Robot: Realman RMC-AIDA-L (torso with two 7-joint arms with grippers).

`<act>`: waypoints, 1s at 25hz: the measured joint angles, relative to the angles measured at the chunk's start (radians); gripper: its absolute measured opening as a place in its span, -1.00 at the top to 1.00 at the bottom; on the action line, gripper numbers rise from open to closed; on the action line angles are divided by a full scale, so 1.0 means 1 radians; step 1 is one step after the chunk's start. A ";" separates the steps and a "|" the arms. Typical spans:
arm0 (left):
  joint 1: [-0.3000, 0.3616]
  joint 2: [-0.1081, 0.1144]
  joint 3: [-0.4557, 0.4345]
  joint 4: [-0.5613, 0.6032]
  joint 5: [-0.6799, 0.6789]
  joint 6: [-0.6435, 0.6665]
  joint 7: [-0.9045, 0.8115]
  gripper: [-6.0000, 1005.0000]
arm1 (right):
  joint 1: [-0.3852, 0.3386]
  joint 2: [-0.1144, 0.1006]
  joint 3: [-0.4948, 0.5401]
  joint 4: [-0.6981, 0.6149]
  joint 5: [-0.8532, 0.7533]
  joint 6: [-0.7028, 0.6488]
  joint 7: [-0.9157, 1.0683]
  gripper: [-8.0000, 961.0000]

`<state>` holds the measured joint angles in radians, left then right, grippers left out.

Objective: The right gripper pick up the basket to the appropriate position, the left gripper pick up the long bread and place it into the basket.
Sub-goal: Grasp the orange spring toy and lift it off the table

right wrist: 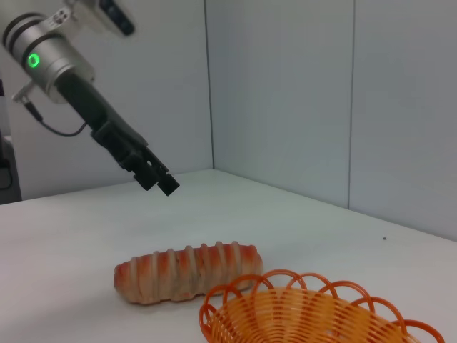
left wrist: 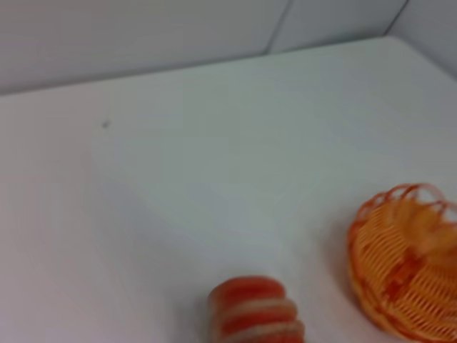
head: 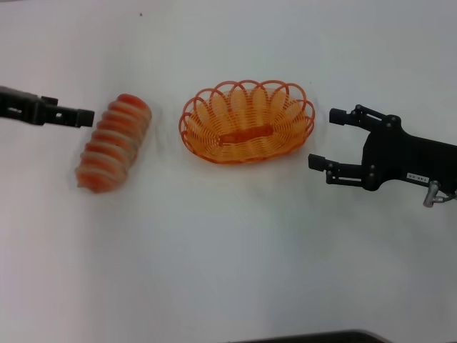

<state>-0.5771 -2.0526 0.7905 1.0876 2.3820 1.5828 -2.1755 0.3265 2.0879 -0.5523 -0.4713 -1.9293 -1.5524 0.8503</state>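
The orange wire basket [head: 214, 143] stands on the white table at centre, also in the left wrist view [left wrist: 400, 300] and right wrist view [right wrist: 300, 318]. It holds nothing. The long bread [head: 114, 143] lies on the table to the basket's left, apart from it, and shows in the wrist views [left wrist: 253, 311] [right wrist: 187, 271]. My right gripper [head: 325, 138] is open just right of the basket's right end, not touching it. My left gripper [head: 87, 117], with its fingers apart, hovers just left of the bread's far end; the right wrist view shows it [right wrist: 166, 184] above the loaf.
The white table [head: 228, 257] spreads out in front of the objects. Grey walls [right wrist: 285, 93] meet in a corner behind the table's far edge. A dark edge [head: 314, 336] shows at the bottom of the head view.
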 joint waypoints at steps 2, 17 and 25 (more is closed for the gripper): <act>-0.053 -0.005 0.056 0.026 0.093 0.001 -0.121 -0.67 | -0.001 0.000 0.000 0.002 0.002 0.000 0.002 -0.91; -0.221 -0.109 0.151 -0.043 0.397 -0.087 -0.303 -0.66 | -0.009 0.001 -0.018 0.007 -0.003 -0.005 0.003 -0.91; -0.214 -0.113 0.154 -0.086 0.403 -0.132 -0.318 -0.65 | -0.005 0.001 -0.027 0.004 -0.003 -0.003 0.004 -0.91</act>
<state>-0.7915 -2.1652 0.9450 1.0020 2.7851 1.4506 -2.4935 0.3220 2.0889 -0.5797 -0.4670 -1.9328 -1.5551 0.8540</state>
